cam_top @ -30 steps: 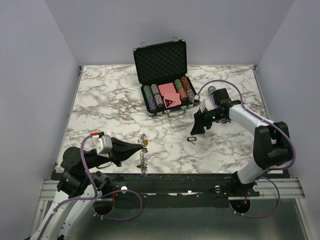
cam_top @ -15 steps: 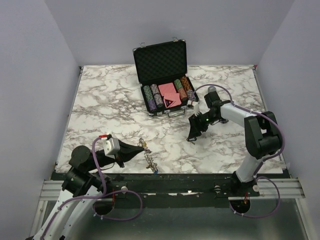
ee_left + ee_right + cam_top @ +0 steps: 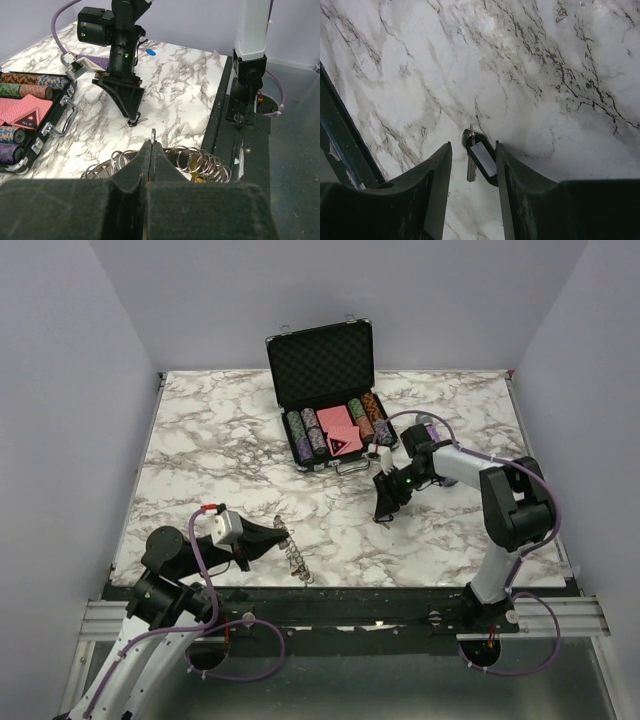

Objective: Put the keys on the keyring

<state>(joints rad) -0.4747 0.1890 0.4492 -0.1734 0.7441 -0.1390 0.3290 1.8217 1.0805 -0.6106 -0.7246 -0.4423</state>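
Keyring point(image 3: 296, 560) sits at the near left of the table point(image 3: 220, 440), pinched at one spot on its edge by the left gripper point(image 3: 278, 536), whose fingers are pressed fully together. In the left wrist view one thin wire loop stands up just past the tips, and the small rings fan out beyond them. It looks like stiff, springy metal, light but floppy as a bunch. The loose rings would likely swing and slide, so the firm pinch on the hoop itself seems the right hold.

To the right, the right gripper point(image 3: 382, 512) points at a slant down at the marble in front of the chip case point(image 3: 330, 435). Its fingers point(image 3: 434, 190) stand partly apart astride one key point(image 3: 481, 156), with no grip on it yet. The key lies flat, its black head against one finger and its blade toward the other. It is probably very light and thin, and slick on the marble. The plastic head is the thickest part, so I would take it there, leaving its small loop free for threading.
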